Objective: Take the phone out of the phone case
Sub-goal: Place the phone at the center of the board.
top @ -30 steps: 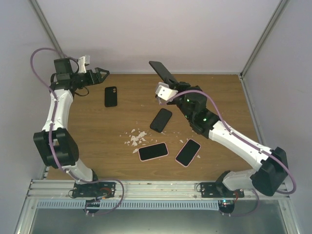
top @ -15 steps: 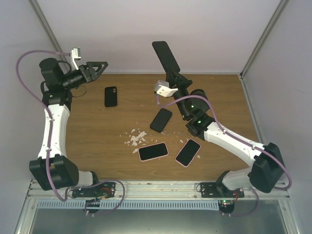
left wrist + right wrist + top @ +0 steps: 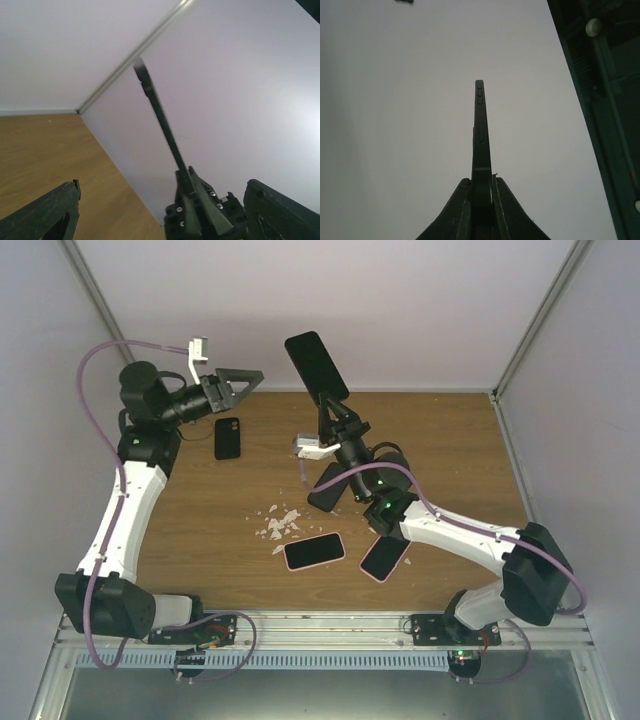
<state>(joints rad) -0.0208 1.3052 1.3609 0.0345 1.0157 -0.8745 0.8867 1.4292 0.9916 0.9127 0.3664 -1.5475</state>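
Both arms have swung inward since a second ago: the left from the far-left corner toward the middle, the right carrying its load leftward to meet it. The right fingers are pressed flat against the lower end of the phone. They hold it upright, well above the table. The left gripper is spread wide, near the phone but apart from it, pointing at it from the left.

To do this step well, I judge the left fingers should close on the case's rim near the top, clear of the other grip. They can then peel it sideways while the right gripper holds firm. Whether the phone still wears its case cannot be told. Four other phones lie below, beside white scraps.
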